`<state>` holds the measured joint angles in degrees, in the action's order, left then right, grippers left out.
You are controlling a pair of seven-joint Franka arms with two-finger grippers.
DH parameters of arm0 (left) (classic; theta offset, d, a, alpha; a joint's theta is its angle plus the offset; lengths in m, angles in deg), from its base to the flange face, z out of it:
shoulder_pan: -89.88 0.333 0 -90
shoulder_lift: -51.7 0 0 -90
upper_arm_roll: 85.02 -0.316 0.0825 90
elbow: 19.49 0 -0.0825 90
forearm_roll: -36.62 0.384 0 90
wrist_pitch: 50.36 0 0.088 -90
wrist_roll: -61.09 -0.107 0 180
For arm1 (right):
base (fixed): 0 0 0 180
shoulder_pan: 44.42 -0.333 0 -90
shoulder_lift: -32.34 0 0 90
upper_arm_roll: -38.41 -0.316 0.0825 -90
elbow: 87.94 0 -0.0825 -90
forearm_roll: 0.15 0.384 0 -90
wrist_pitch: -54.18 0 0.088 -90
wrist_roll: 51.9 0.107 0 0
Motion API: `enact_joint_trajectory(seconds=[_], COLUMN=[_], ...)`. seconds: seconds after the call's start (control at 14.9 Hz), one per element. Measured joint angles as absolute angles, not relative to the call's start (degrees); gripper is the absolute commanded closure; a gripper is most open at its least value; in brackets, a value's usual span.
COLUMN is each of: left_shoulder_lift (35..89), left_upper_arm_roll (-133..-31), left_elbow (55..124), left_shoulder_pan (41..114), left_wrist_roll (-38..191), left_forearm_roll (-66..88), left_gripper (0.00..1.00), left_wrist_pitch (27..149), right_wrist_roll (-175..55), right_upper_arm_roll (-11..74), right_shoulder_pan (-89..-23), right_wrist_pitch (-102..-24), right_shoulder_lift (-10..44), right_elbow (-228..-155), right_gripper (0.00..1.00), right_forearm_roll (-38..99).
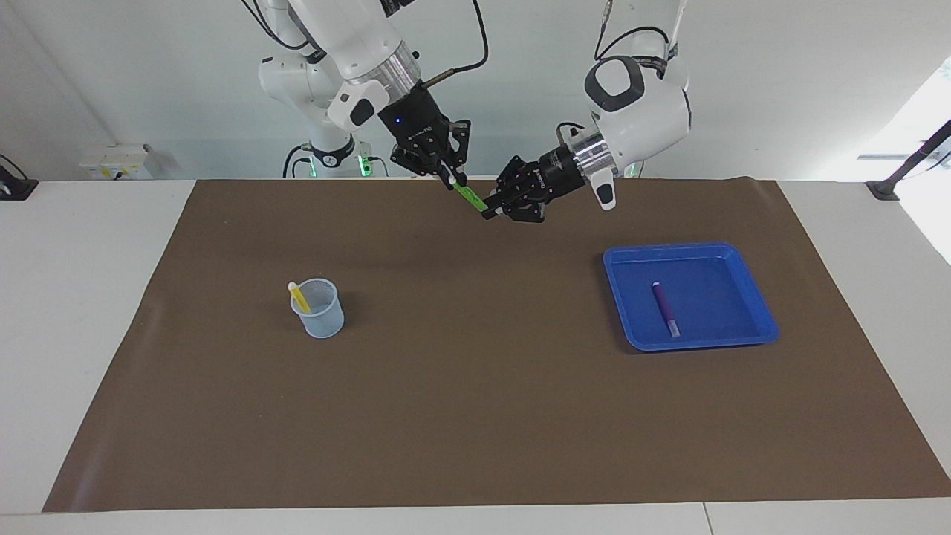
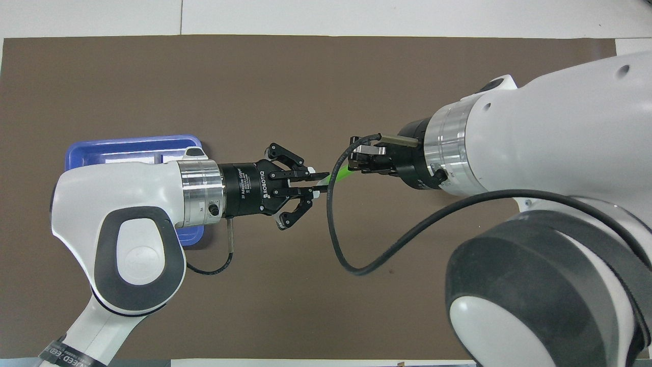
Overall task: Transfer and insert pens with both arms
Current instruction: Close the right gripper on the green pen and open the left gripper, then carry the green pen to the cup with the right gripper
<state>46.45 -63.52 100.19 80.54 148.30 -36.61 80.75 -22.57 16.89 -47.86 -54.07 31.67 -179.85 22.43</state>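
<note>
Handover stage, mid-air, over the brown mat [image 1: 475, 416] at the robots' edge. I read both grippers as pinched on the green pen [image 1: 469, 197]: the left gripper [image 1: 490, 212] has its lower end, the right gripper [image 1: 448, 178] its upper, pale end. The left's fingertips may be starting to ease; from here I cannot be sure.

Done so far: the yellow pen [image 1: 299, 297] stands tilted in the pale mesh cup [image 1: 319, 316] toward the right arm's end of the table.

Left, by my judgement: release by the left, carry and insert the green pen, then the purple pen [image 1: 665, 308], which lies flat in the blue tray [image 1: 761, 327] toward the left arm's end.

Writing: "ROBOTIQ" on the left gripper body [image 2: 265, 189] in the overhead view; smaller print beside it unreadable.
</note>
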Motion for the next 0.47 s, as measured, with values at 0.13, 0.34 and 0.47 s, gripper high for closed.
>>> enact_joint_trajectory(seconds=[0.13, 0.34, 0.47], left_shoulder_lift=[46.18, 45.61, 45.52], left_upper_arm_roll=[-63.59, -63.59, -63.63], left_elbow=[100.18, 100.19, 100.19], left_shoulder_pan=[80.55, 80.55, 80.55], left_wrist_roll=[150.1, 151.15, 151.45], left_forearm_roll=[-36.64, -36.64, -36.65], left_gripper=[0.0, 0.0, 0.0], left_wrist_pitch=[82.38, 82.95, 83.05], right_wrist_roll=[-22.57, -23.3, -25.52], right_upper_arm_roll=[16.99, 17.2, 17.54], right_shoulder_pan=[-47.8, -47.73, -47.68], right_wrist_pitch=[-54.06, -53.83, -53.61], right_shoulder_lift=[31.67, 31.66, 31.74], right_elbow=[-179.88, -180.17, -181.21], right_gripper=[1.0, 1.0, 1.0], right_forearm_roll=[22.4, 20.61, 17.11])
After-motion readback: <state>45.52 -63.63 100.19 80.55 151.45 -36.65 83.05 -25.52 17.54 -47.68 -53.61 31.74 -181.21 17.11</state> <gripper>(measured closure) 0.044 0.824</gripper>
